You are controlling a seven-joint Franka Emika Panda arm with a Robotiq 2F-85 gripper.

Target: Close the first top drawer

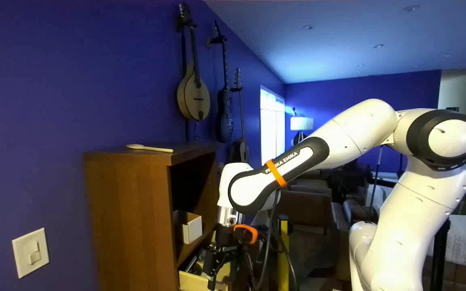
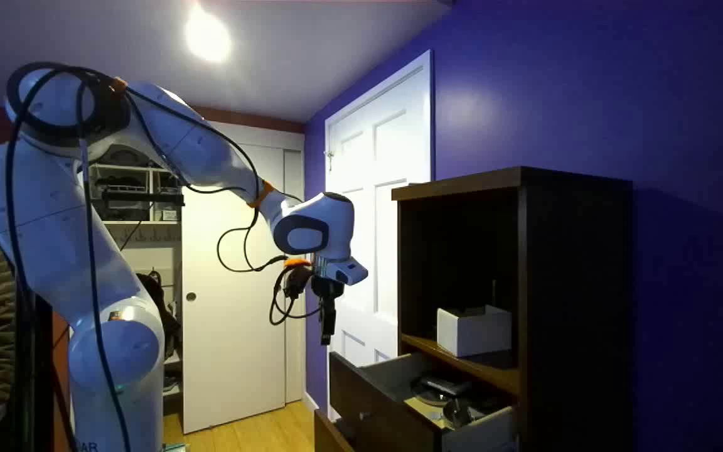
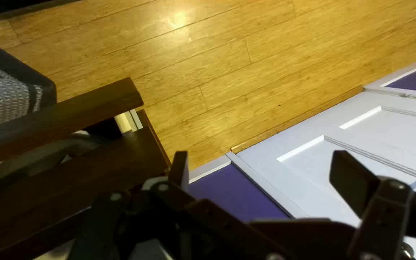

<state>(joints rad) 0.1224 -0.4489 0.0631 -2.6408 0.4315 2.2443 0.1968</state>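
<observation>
The top drawer (image 2: 393, 408) of a dark wooden cabinet stands pulled out, with its brown front and small knob showing in an exterior view. Its pale side (image 1: 194, 281) shows at the bottom of an exterior view. Dark and shiny items lie inside it. My gripper (image 2: 327, 336) points down close to a front corner of the drawer, with its tips slightly above the front's top edge in that view. The gripper (image 3: 260, 173) has its fingers wide apart in the wrist view, with nothing between them. Whether it touches the drawer cannot be told.
A lower drawer front (image 2: 330, 433) also sticks out below; a drawer panel (image 3: 60, 119) shows in the wrist view. The cabinet (image 1: 132, 222) has an open shelf with a white box (image 2: 474, 329). A wooden spoon (image 1: 150, 148) lies on top. A white door (image 2: 380, 251) stands behind.
</observation>
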